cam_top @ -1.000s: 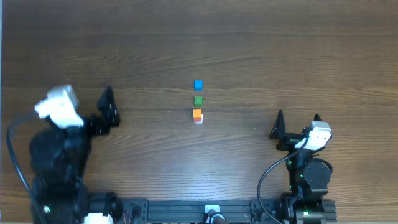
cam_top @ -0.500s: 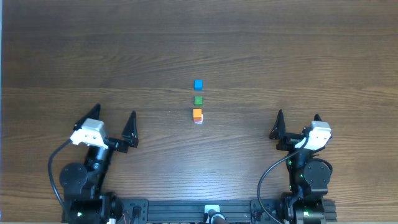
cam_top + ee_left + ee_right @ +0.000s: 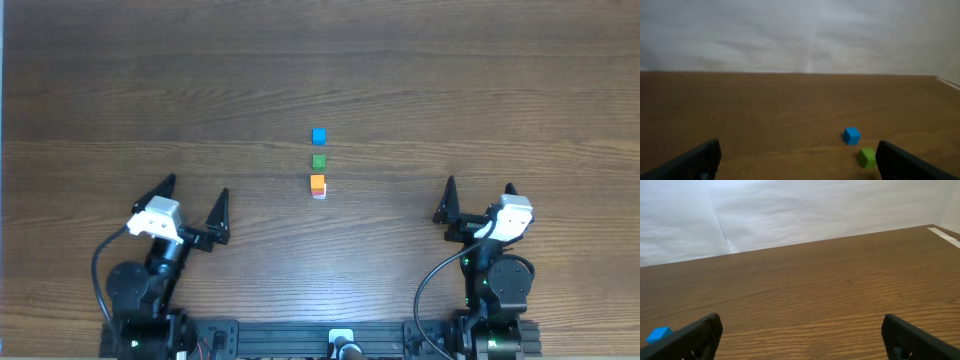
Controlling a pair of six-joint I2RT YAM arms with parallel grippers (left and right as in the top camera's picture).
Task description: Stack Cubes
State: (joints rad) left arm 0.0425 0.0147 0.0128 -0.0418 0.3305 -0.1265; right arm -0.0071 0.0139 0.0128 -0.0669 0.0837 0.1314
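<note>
Two cubes and a stack with an orange cube on top are lying in a short row on the worktop in the top view, the row running straight away from the arm bases. The blue cube is lying farthest, the green cube in the middle and the orange cube nearest, with a pale sliver beneath it that I cannot identify. The left pincer and right pincer are both gaping wide and holding nothing. The row is lying between them, seemingly somewhat nearer the left.

From the left wrist, blue and green are sitting ahead, toward one finger's side. From the right wrist, blue is peeking in beside one finger. Dark wood grain is stretching to a plain white wall.
</note>
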